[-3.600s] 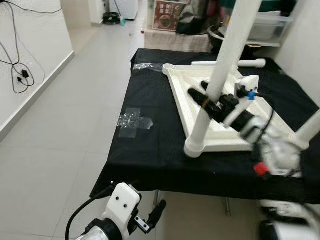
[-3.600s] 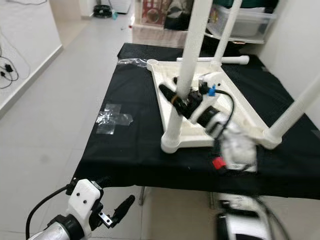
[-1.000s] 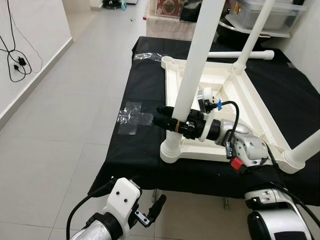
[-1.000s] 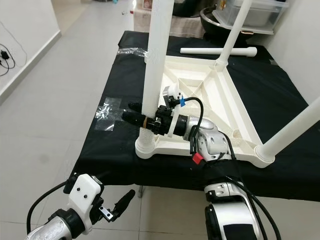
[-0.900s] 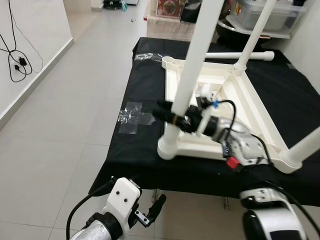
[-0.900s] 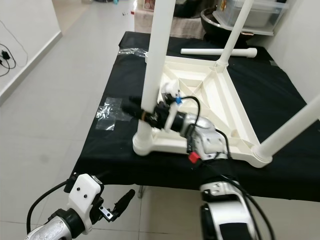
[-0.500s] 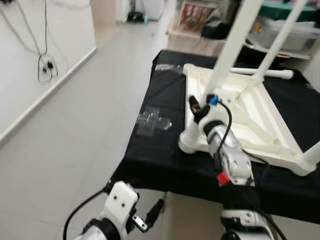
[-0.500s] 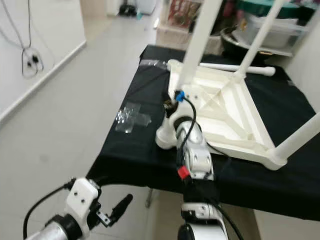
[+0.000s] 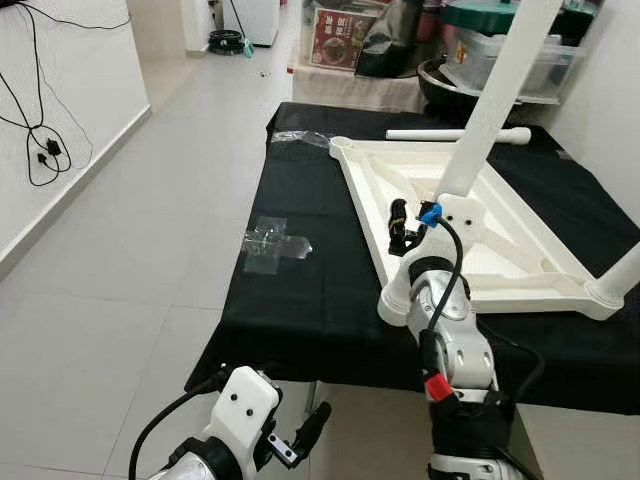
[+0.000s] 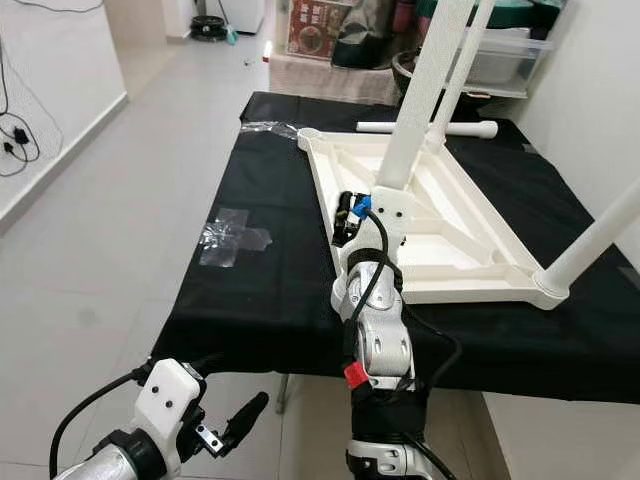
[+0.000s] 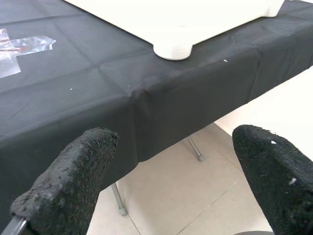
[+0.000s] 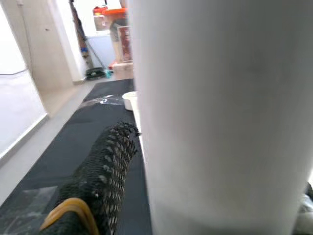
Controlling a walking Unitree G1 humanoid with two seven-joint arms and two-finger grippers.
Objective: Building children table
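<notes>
Seating white plastic table leg (image 10: 425,90) into upturned white tabletop (image 10: 470,262); right gripper (image 10: 344,218) open by leg base. Left gripper (image 11: 166,166) hanging wide apart. Next: likely fitting loose white leg (image 10: 425,129).

The right arm reached forward with its right gripper (image 9: 398,228) open, while the left gripper (image 9: 300,436) hung low at near left, fingers spread.

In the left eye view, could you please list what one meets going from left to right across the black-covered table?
Crumpled clear tape patch → right gripper at the near leg → upturned white plastic children's table top → white table leg at the far right corner.
</notes>
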